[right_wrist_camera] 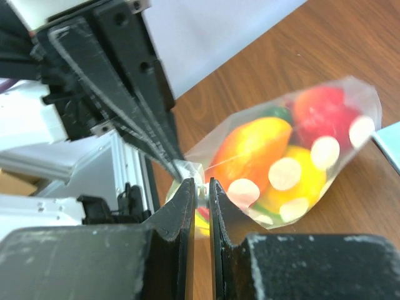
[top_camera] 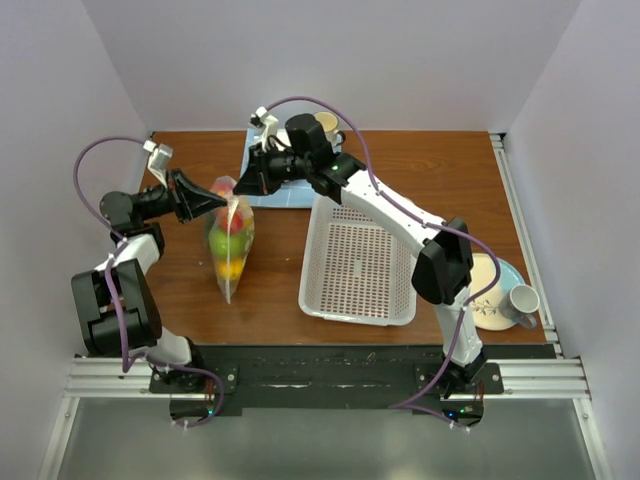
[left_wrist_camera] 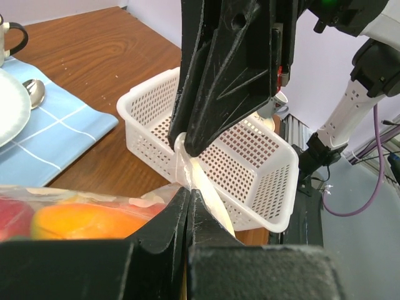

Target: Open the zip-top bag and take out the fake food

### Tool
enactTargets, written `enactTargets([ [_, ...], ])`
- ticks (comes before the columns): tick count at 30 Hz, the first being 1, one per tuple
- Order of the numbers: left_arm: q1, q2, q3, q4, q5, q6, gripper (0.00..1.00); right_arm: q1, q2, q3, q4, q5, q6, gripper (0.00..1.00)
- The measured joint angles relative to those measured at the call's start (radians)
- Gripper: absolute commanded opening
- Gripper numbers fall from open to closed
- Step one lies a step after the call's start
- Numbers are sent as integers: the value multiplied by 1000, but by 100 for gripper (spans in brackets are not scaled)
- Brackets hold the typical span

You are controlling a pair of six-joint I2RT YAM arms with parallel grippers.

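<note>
Zip-top bag (top_camera: 230,278) holding fake food (top_camera: 228,246), top edge pinched by left pincer (top_camera: 224,201) and right pincer (top_camera: 241,189), white basket (top_camera: 357,265) beside

Bright, even light throws soft shadows on the table (top_camera: 420,170). The left tool (left_wrist_camera: 189,199) and right tool (right_wrist_camera: 200,187) blur up close.

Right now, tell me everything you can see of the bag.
The bag is a clear, floppy plastic pouch printed with pale round dots, bulging with fake food: orange, red, yellow and green pieces. It is over the table, left of the basket, top end toward the far side. The left gripper and right gripper each pinch its top edge from opposite sides, jaws shut on the plastic. Whether the zip has parted cannot be told, nor whether its lower end rests on the table.
</note>
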Motion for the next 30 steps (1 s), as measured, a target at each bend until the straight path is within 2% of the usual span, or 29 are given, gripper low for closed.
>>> enactTargets([
  [3,6,-12,-26,0,-1,1,1,18,0,-14,25,46,21,1],
  [4,7,-18,-37,0,0,1,12,27,0,-16,31,60,25,0],
  [5,8,-26,-53,0,-1,1,27,38,0,-16,32,71,29,0],
  [6,9,-37,-72,1,0,3,59,48,0,-16,32,77,32,0],
  [7,10,-48,-89,2,0,7,78,59,0,-12,31,81,33,0],
  [8,10,-60,-103,0,-2,14,95,68,0,-8,29,82,33,0],
  [9,10,-71,-112,-2,-3,13,100,76,0,-6,26,83,32,0],
  [14,17,-86,-92,2,-6,10,100,101,0,-5,13,83,23,0],
  [23,68,60,136,4,-17,7,98,91,-43,-44,-41,90,-32,0],
  [28,-1,109,145,3,-19,6,100,90,-47,8,-118,90,-80,0],
  [30,-61,123,148,4,-21,6,100,88,-47,35,-150,85,-98,0],
])
